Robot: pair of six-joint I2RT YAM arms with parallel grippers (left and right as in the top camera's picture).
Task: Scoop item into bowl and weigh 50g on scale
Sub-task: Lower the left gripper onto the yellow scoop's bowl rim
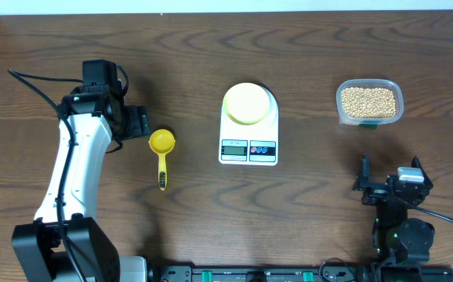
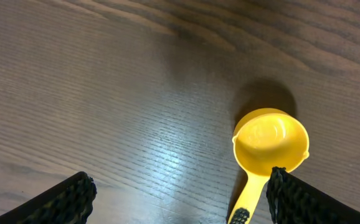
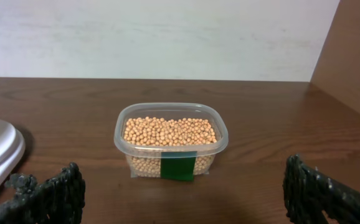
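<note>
The left gripper [image 2: 181, 186] has its black, ribbed fingers [image 2: 68, 199] spread wide and empty above the bright yellow plastic scoop [image 2: 270, 143]. The scoop has a round, glossy cup and lies on the dark wood-grain table [image 2: 105, 93]. The right gripper [image 3: 183, 180] is equally wide apart and holds nothing. It faces a clear rounded-rectangle tub [image 3: 121, 134] filled with small, round tan beans [image 3: 169, 130]. Between scoop and tub sits the flat white scale [image 1: 248, 150], with the pale yellow-green bowl [image 1: 248, 102] resting on its platform.
</note>
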